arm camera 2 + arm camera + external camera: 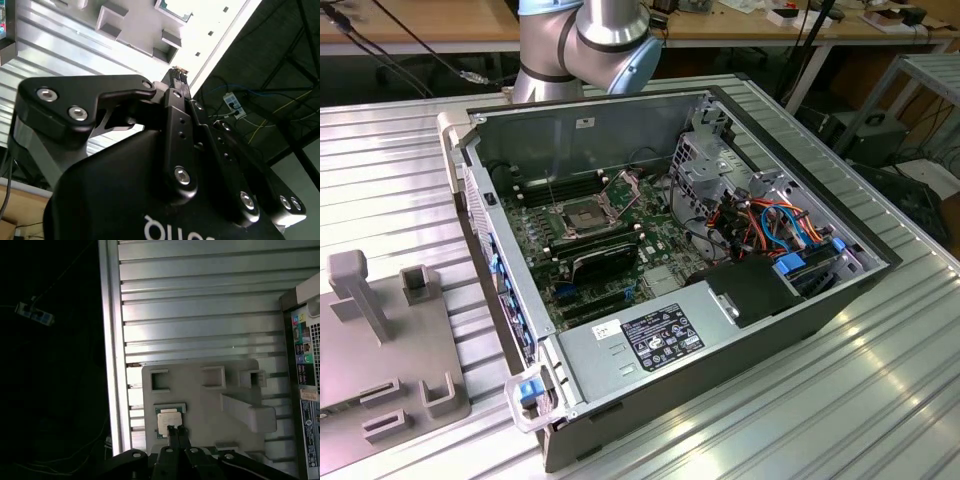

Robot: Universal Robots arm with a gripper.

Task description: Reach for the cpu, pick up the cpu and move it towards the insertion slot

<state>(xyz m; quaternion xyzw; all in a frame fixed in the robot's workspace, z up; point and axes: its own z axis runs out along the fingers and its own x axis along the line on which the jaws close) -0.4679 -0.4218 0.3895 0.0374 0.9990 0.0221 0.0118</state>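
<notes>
The gripper is closest to the lens in the second wrist view. Its black body and linkage are bulky, and its two fingers are drawn together at the tips with nothing between them. It is closed and empty.

Beyond the fingertips lies the ribbed aluminium table. Off to one side of the gripper stands the open computer case, and the first wrist view catches its back panel there. Straight ahead of the gripper lies the grey fixture plate, with raised blocks and notched holders on its face.

The insertion slot sits on the board inside the case, well apart from the gripper. Its metal frame is hinged up and its dark centre is bare.

The cpu rests flat in a square holder on the fixture plate, directly ahead of the gripper. In the first wrist view the fingertips line up over its near edge. They look clear of it, not touching.

I judge this to be the reach step: the gripper is aimed at the chip, which is not yet grasped. A pick from here would call for the fingers to be spread wider than the chip and centred over it. They would have to come down squarely so they take the thin edges and do not press on the metal face.
</notes>
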